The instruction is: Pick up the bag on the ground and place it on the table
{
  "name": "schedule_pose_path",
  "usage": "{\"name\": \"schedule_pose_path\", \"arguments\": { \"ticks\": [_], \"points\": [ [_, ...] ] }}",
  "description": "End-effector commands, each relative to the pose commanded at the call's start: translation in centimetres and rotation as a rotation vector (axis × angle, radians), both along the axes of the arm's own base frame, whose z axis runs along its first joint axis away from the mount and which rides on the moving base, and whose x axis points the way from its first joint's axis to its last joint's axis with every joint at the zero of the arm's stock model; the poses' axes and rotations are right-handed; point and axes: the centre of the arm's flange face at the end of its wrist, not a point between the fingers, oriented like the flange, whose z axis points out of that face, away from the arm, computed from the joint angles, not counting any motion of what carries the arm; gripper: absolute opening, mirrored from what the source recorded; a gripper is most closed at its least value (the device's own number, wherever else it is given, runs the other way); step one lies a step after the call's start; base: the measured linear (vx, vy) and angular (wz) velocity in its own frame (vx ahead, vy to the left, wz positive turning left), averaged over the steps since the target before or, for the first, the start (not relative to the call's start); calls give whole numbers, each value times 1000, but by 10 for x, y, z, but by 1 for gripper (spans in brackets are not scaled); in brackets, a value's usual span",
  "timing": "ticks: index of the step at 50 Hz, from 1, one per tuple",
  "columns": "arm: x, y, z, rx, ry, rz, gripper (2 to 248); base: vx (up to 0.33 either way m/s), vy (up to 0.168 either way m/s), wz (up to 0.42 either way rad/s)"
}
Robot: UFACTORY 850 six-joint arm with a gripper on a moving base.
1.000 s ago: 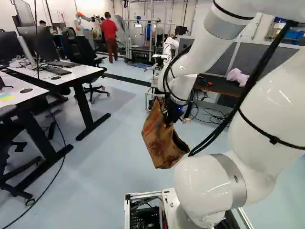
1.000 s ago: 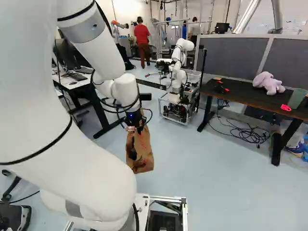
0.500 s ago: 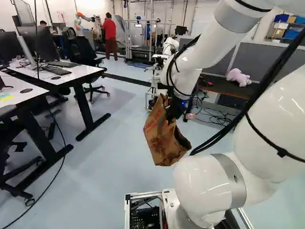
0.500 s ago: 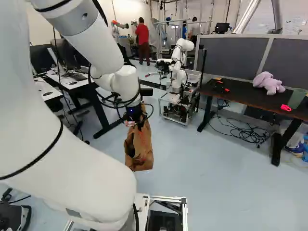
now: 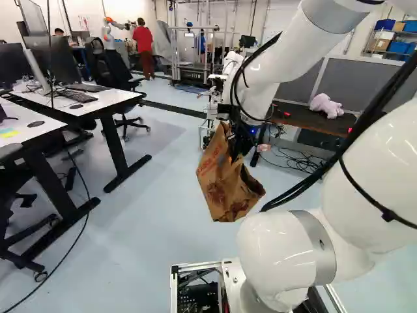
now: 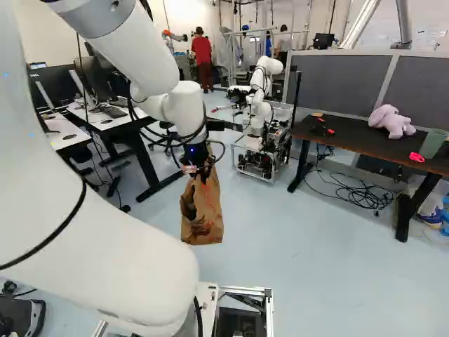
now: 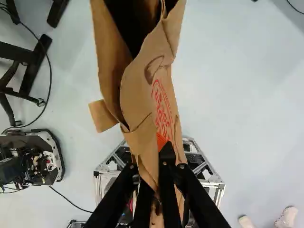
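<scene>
My gripper (image 5: 240, 145) hangs above the floor in the left base view, holding a brown paper bag (image 5: 227, 186) by its upper part. In the right base view the bag (image 6: 202, 214) hangs below the wrist, off the floor. Seen from the wrist, the gripper (image 7: 159, 164) is shut on the bag's folded paper, and the bag (image 7: 147, 90) stretches out ahead of the fingers with its mouth partly open. The dark wooden table (image 6: 351, 144) stands at the right of the right base view.
A pink plush toy (image 6: 391, 121), a green cup (image 6: 433, 143) and a pink item (image 6: 417, 156) are on the dark table. Cables (image 6: 358, 193) lie beneath it. Another robot (image 6: 263, 133) stands left of that table. White desks (image 5: 98, 101) and chairs line the left.
The arm has shifted against its lowest joint, and the bag has risen slightly with the gripper in both base views. The base has not moved.
</scene>
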Motion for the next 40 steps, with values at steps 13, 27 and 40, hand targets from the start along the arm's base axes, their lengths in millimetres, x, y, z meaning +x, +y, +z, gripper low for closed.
{"name": "schedule_pose_path", "arguments": {
  "ticks": [13,27,40],
  "points": [
    [10,0,19,7,14,5,21,0,0,0],
    [16,1,39,13,28,15,21,0,0,0],
    [19,2,58,19,41,25,21,0,0,0]
  ]
}}
